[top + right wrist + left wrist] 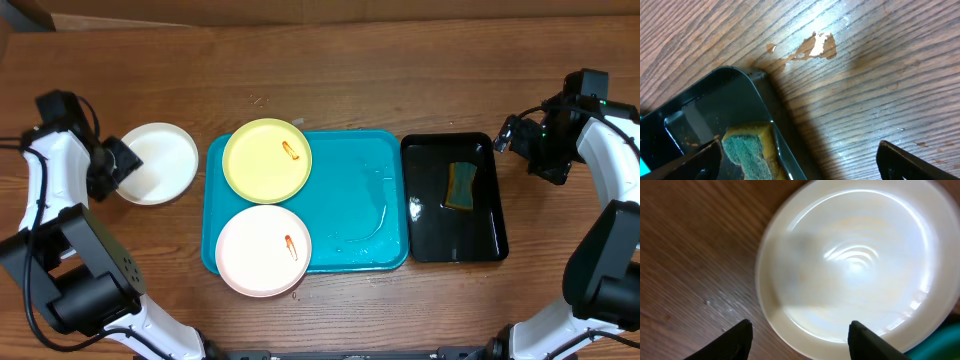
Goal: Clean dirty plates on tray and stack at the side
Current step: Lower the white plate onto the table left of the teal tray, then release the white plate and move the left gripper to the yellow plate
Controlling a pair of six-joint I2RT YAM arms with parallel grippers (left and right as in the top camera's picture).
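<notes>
On the wooden table (400, 60) the turquoise tray (370, 200) sits in the middle, with wet streaks on its bare right half, and the smaller black tray (480, 235) lies just beside it on the right. One white plate (160, 160) lies flat on the table left of the tray and shows no smear, so I take it as cleaned and as the start of the stack. The yellow-green plate (262, 165) and the second white plate (255, 255) are at the tray's left end, the white one overhanging the near rim, and each carries a red-orange smear (290, 150). The sponge (461, 186) lies in the black tray. My left gripper (118, 162) is at the clean plate's left edge, jaws apart and gripping nothing; my right gripper (800, 155) hovers spread wide over the table just right of the black tray, empty. I judge one plate done and two to go. Next I need the sponge in the right gripper, and the left steadying a dirty plate.
</notes>
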